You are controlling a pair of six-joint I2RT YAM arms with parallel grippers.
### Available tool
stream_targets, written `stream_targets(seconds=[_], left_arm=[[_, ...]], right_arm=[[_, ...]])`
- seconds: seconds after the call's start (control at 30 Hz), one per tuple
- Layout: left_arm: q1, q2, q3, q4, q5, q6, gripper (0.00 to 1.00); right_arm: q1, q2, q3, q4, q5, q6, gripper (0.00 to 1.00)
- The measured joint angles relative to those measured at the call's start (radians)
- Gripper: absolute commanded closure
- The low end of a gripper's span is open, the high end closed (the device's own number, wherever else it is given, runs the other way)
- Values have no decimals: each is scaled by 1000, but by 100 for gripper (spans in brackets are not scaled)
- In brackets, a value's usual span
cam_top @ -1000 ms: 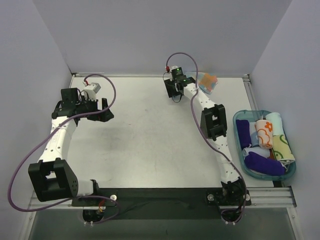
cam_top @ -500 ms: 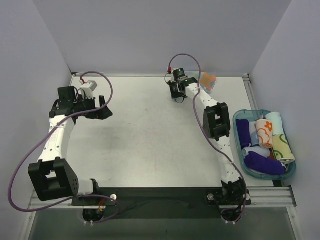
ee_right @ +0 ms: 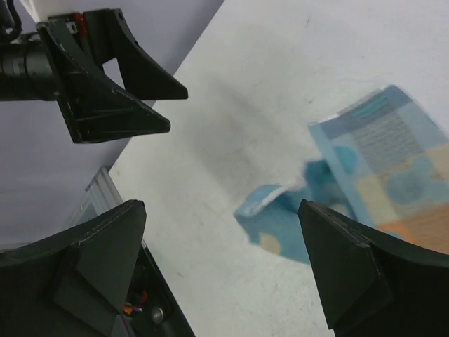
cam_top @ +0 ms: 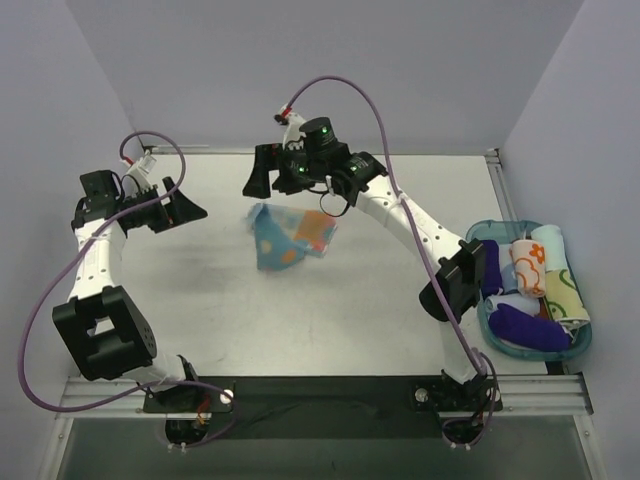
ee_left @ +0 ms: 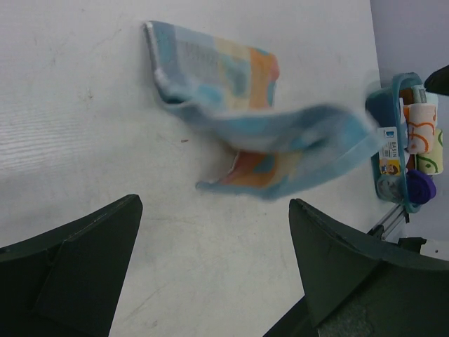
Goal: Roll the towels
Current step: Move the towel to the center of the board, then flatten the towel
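Top external view, and the towel (cam_top: 290, 235) sits in a loose heap on the table (cam_top: 350, 310), far half, left of centre, between the two arms. Right pincer (cam_top: 262, 175) hangs just beyond it, and the right wrist view shows those jaws spread wide with nothing in them. Left pincer (ee_left: 214, 203) is off to the towel's left, clear of it, jaws just as wide and empty, pointed straight at the cloth. So nobody has a hold on it right now.

Look at that cloth: light blue with orange and yellow patches, thin and soft, one part doubled over another, edges wavy. It comes out smeared in the left wrist view, so I can't say whether every bit of it lies on the table. My read: it's light and limp, it will sag and bunch rather than keep a shape, and on this smooth white table it should slide easily under a push. The best hold looks like a corner or a hem, pinched thin, one pincer to each side, to spread it flat before any rolling starts. Grab the bunched middle and it will likely just come up as a wad.

Over at the right edge, a teal plastic basin (cam_top: 478, 240) holds rolled cloths (cam_top: 525, 328), purple ones and printed ones, packed side by side
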Motion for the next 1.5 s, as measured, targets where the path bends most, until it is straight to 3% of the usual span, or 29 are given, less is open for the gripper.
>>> stream_targets(seconds=[0.1,0.2,0.33,0.5,0.7,0.93,1.17,1.27,1.3,1.37,1.4,1.43,1.5], left_arm=[[0,-12,0,-12,-8,8,4],[0,-25,0,-33,-39,28,10],[-1,-29,-5,-61,-71,74,18],[-5,-29,-47,-142,-135,142,27],[35,-29,-94,-238,-153,179,27],[84,-21,-94,-300,-161,219,24],[89,-7,-117,-359,-192,270,22],[89,3,-129,-388,-203,294,23],[89,8,-129,-395,-206,301,24],[85,19,-129,-404,-216,316,25],[80,25,-129,-410,-222,323,26],[74,32,-129,-414,-232,330,26],[50,53,-129,-429,-256,352,22]], right_arm=[[6,12,-6,-21,-42,-3,4],[-49,10,-72,-37,-37,-69,12],[-129,6,-166,-127,37,-232,34],[-123,6,-179,-237,94,-355,45],[8,21,-234,-266,138,-422,45],[171,153,-249,-277,223,-460,39],[221,260,-238,-288,286,-487,39],[220,280,-222,-288,321,-491,48],[219,282,-219,-287,329,-492,64],[215,283,-218,-287,344,-499,80],[212,283,-218,-286,350,-502,94],[208,283,-218,-286,352,-504,100],[196,283,-218,-288,348,-501,100]])
